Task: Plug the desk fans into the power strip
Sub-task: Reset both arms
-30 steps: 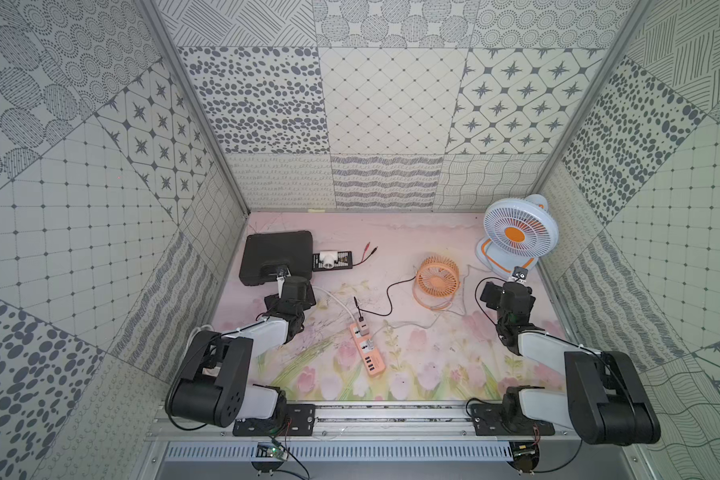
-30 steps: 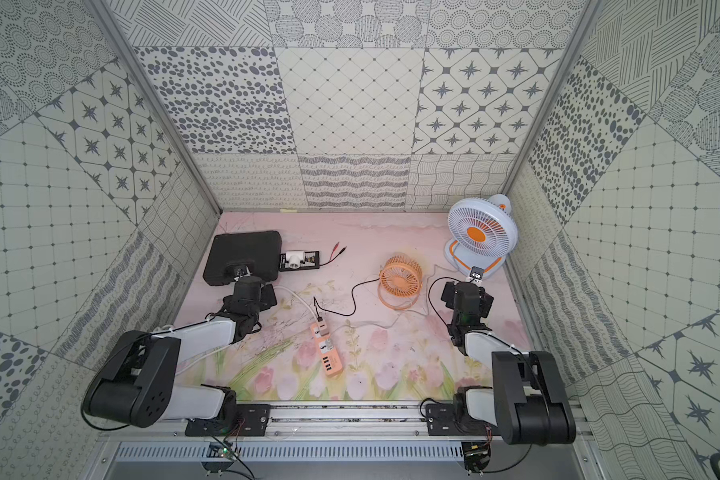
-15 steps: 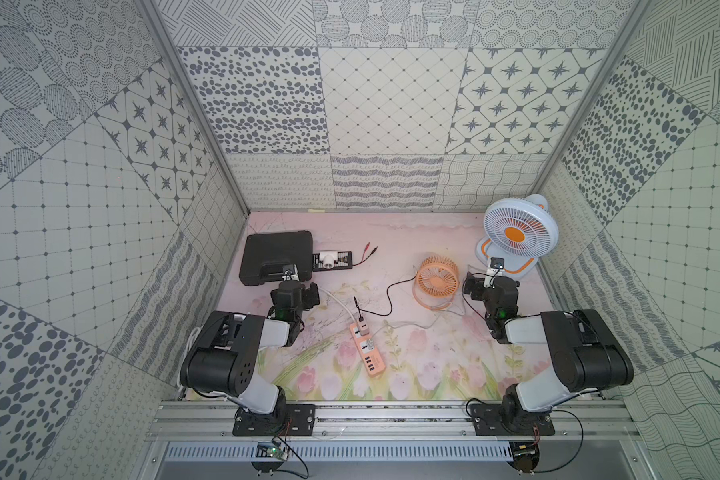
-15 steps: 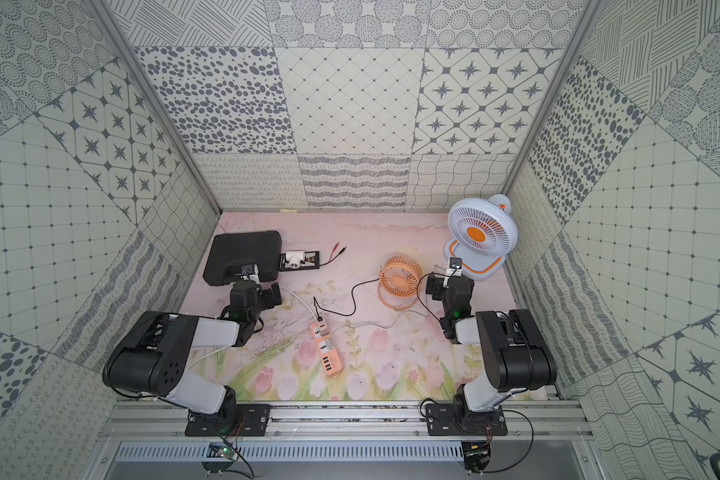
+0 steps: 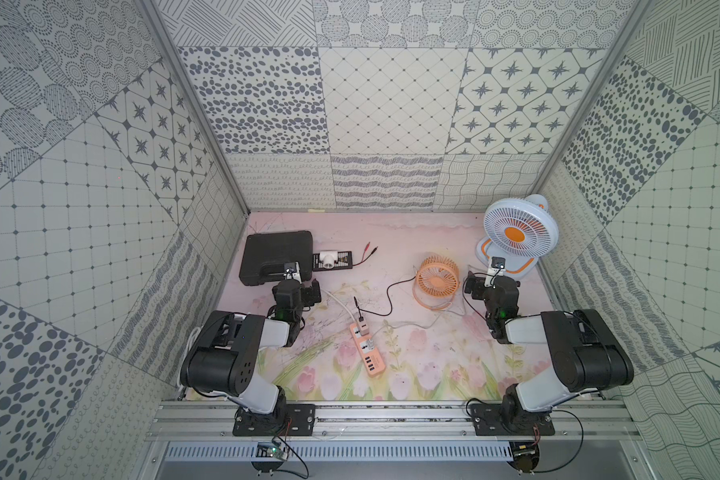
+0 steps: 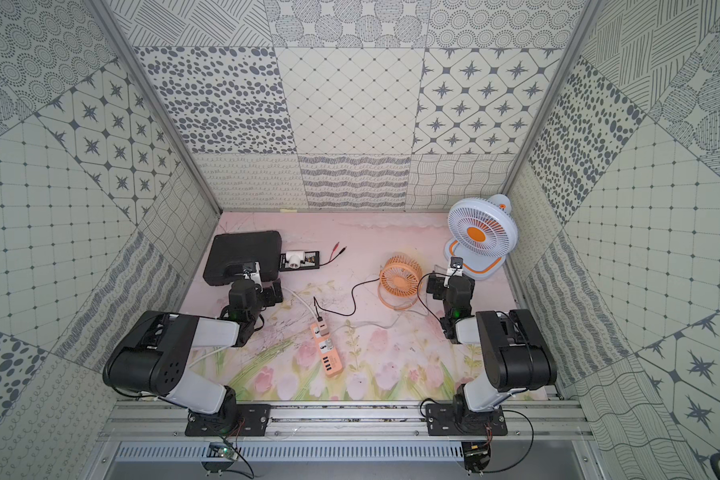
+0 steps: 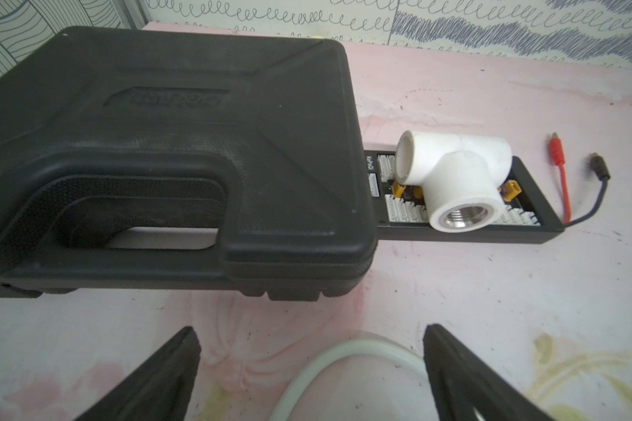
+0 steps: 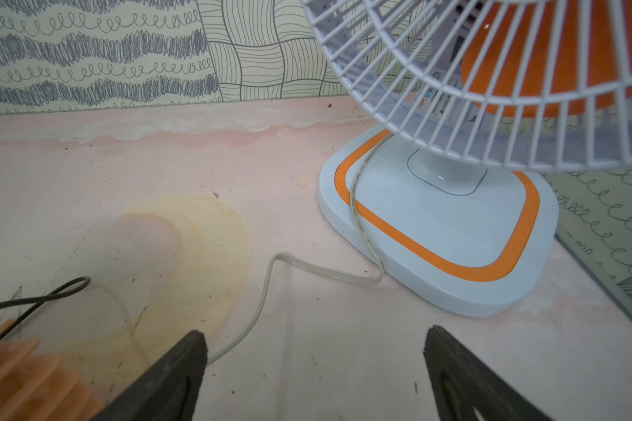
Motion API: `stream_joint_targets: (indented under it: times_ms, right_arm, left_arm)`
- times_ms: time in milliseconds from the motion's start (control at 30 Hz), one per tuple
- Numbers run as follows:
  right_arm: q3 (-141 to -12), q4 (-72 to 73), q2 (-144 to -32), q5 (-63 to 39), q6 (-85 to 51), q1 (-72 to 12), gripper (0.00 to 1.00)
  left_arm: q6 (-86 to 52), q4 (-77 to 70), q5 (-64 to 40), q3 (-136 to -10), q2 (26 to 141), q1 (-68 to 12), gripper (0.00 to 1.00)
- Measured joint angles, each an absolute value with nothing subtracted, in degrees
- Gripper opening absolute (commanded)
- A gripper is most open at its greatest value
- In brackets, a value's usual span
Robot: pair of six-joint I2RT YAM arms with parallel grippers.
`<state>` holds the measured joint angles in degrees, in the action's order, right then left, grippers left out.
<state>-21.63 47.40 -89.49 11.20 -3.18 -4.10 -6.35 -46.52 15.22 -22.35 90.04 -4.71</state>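
The power strip (image 5: 366, 351) lay flat near the middle of the worktop (image 5: 425, 232), slightly toward its front edge. Its white cord (image 5: 333, 297) ran off toward the left side, and a grey adapter (image 5: 362, 327) with a thin black cable (image 5: 385, 299) sat in its far socket. A small orange fan (image 5: 437, 279) lay just beyond. The desk fan (image 5: 516, 232) stood upright in the far right corner, well apart from the strip, with its pale cord (image 8: 270, 269) trailing off its base. The right gripper (image 8: 314, 331) faced that base, spread wide and empty. The left gripper (image 7: 309, 330), equally wide and empty, hovered over the white cord, facing a black case (image 7: 161, 145) near the far left corner.
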Motion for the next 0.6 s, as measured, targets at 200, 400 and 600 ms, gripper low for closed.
stream_joint_targets:
  times_ms: [200,400,600]
  right_arm:
    - [-21.63,47.4,-89.49,11.2,-3.18,-4.1,0.97]
    - [-21.63,47.4,-89.49,11.2,-3.18,-4.1,0.97]
    - [-21.63,47.37,-89.49,10.98,-3.18,-4.01,0.97]
  left_arm:
    - [-6.24,-47.29,14.98,-22.33,90.04,-4.69,0.99]
    - [-6.24,-47.31,14.83,-22.33,90.04,-4.69,0.99]
    - [-6.24,-47.31,14.83,-22.33,90.04,-4.69,0.99]
